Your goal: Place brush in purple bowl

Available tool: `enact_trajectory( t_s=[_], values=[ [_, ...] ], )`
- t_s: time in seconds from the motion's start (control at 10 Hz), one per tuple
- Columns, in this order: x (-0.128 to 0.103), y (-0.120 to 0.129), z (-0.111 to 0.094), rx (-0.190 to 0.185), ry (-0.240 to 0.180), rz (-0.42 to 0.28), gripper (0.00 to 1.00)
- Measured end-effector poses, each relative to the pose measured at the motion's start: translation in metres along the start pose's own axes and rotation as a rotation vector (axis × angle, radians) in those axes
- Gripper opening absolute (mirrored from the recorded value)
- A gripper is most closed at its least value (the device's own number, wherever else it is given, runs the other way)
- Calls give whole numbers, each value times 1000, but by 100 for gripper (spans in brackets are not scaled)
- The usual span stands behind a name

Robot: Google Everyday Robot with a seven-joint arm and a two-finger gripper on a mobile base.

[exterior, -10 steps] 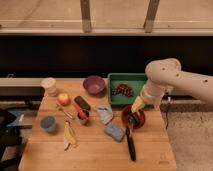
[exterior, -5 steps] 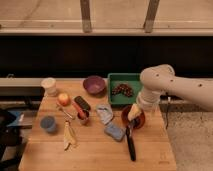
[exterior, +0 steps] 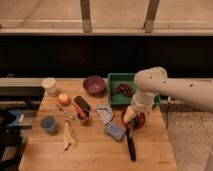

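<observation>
Brush [exterior: 131,145] leans on the reddish-brown bowl's rim, front right, long axis running roughly near-to-far. Its far end lies inside the reddish-brown bowl [exterior: 140,121], past the front rim. Hand [exterior: 129,116] hangs low over that bowl, just beyond the brush's far end. Whether it is apart, together or clamped on anything cannot be told; the brush shows no sign of being lifted. Handling judgement: slim, stiff and light, probably a smooth handle, so it could roll or pivot if pinched off-centre. Best hold is likely across the handle near mid-length, where it balances and stands clear of the blue sponge [exterior: 114,131] just to its left. Being longer than a bowl is wide, it will likely end up leaning on the rim rather than lying inside. Purple bowl [exterior: 94,84] sits at the back centre, well apart from the brush, upright, and appears to hold nothing. Green tray [exterior: 114,80], just right of it, holds a dark brown lumpy item [exterior: 122,90]. The reddish-brown bowl's inside is mostly hidden by the hand. Blue cup [exterior: 48,123] stands front left; contents not discernible.
</observation>
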Motion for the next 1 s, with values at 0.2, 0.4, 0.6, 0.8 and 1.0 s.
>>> enact_trajectory(
  t_s=[0.2, 0.4, 0.6, 0.8, 1.0],
  values=[
    [5, 5, 4, 18, 11, -3, 75],
    [2, 17, 12, 25, 25, -23, 75],
    [-4, 23, 32, 30, 56, -34, 75],
    [-11, 28, 45, 24, 80, -42, 75],
    [-18, 27, 58, 23, 104, -36, 75]
  ],
)
